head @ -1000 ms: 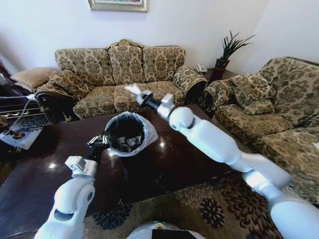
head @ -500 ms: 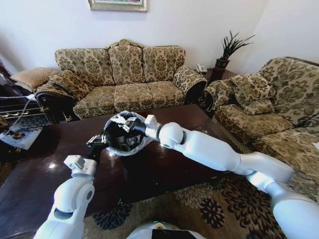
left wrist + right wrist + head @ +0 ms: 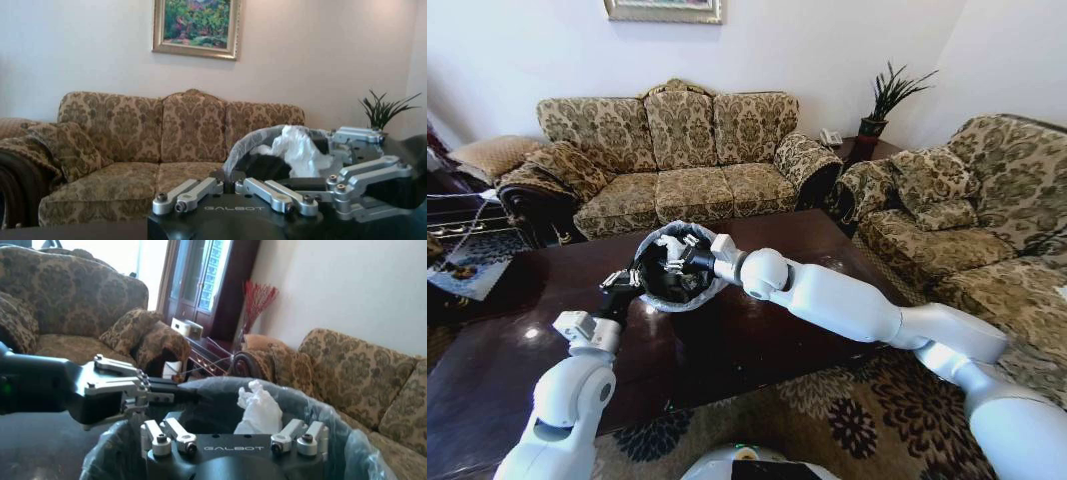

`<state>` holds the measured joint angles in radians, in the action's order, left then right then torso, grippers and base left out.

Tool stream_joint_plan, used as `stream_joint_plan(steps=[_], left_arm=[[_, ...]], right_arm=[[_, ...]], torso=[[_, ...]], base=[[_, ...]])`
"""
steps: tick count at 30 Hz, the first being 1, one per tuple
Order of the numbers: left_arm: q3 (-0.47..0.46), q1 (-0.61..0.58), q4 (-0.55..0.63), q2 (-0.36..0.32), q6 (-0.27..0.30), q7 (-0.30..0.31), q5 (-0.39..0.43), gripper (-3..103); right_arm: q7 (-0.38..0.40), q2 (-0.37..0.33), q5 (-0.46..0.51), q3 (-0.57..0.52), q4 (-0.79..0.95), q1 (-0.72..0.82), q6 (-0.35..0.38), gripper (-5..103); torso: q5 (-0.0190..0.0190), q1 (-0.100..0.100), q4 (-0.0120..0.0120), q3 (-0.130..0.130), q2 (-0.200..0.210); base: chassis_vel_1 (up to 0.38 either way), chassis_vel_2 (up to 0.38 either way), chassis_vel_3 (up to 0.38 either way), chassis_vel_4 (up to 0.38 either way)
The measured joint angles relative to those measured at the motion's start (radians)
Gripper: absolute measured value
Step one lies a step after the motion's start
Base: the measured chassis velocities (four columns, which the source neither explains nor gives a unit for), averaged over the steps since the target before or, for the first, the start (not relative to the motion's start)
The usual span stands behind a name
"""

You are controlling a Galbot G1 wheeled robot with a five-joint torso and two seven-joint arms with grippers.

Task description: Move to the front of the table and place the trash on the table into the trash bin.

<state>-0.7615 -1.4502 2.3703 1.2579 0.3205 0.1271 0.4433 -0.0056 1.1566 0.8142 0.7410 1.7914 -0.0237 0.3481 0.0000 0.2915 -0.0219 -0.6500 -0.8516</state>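
Observation:
The trash bin (image 3: 659, 262), black with a white bag over its rim, is tipped on the dark table (image 3: 757, 335). My left gripper (image 3: 621, 284) is shut on the bin's near rim and shows in the right wrist view as the left gripper (image 3: 137, 390). My right gripper (image 3: 683, 262) reaches into the bin's mouth, opening around a crumpled white tissue (image 3: 257, 410) of trash that stands up between its fingers. From the left wrist the bag-lined rim (image 3: 293, 145) appears with the right gripper (image 3: 363, 180) beside it. More white scraps lie inside the bin (image 3: 685, 287).
A patterned sofa (image 3: 667, 150) stands behind the table and another (image 3: 987, 220) to the right. A potted plant (image 3: 882, 100) sits in the corner. A patterned rug (image 3: 847, 420) lies at the table's near right, and a low glass shelf (image 3: 467, 260) at far left.
My right arm has swung down from above the sofa, carrying the white tissue into the bin's mouth. The left gripper has kept its hold on the rim.

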Motion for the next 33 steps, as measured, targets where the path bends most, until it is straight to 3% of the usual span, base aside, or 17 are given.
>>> stream_joint_plan(steps=[3,6,25,27,30,33], left_arm=[[0.000,0.001,0.002,0.000,0.000,-0.001,0.000,3],[-0.001,0.002,0.002,0.001,0.000,-0.002,0.000,3],[0.000,0.010,-0.006,-0.002,0.002,-0.002,0.001,3],[-0.001,0.009,-0.007,-0.003,0.003,-0.002,0.003,3],[-0.001,0.013,-0.014,-0.003,0.003,-0.003,0.003,3],[0.000,0.017,-0.017,-0.005,0.004,-0.003,0.009,3]], right_arm=[[-0.013,-0.005,0.000,-0.002,0.008,-0.006,0.000,94],[-0.022,-0.008,-0.001,-0.001,0.006,-0.005,0.000,99],[-0.024,-0.008,0.020,-0.026,0.023,0.008,-0.020,100],[0.006,-0.008,0.032,-0.036,0.025,0.005,-0.021,100],[-0.032,-0.037,0.023,-0.017,0.041,0.001,-0.006,100],[0.029,-0.036,0.059,-0.017,0.062,0.012,-0.025,100]], torso=[[0.0000,0.000,0.0001,0.000,0.000],[0.0000,0.000,0.0001,0.000,0.000],[-0.0002,0.000,0.0001,0.000,0.000],[0.0004,0.000,-0.0003,0.000,0.000],[-0.0004,0.000,0.0002,0.000,0.000],[0.0008,0.000,0.0001,0.000,0.000]], base=[[0.000,0.000,0.000,0.000],[0.000,0.000,0.000,0.000],[0.000,0.000,0.000,0.000],[0.000,0.000,0.000,0.000],[0.000,0.000,0.000,0.000],[0.000,0.000,0.000,0.000]])
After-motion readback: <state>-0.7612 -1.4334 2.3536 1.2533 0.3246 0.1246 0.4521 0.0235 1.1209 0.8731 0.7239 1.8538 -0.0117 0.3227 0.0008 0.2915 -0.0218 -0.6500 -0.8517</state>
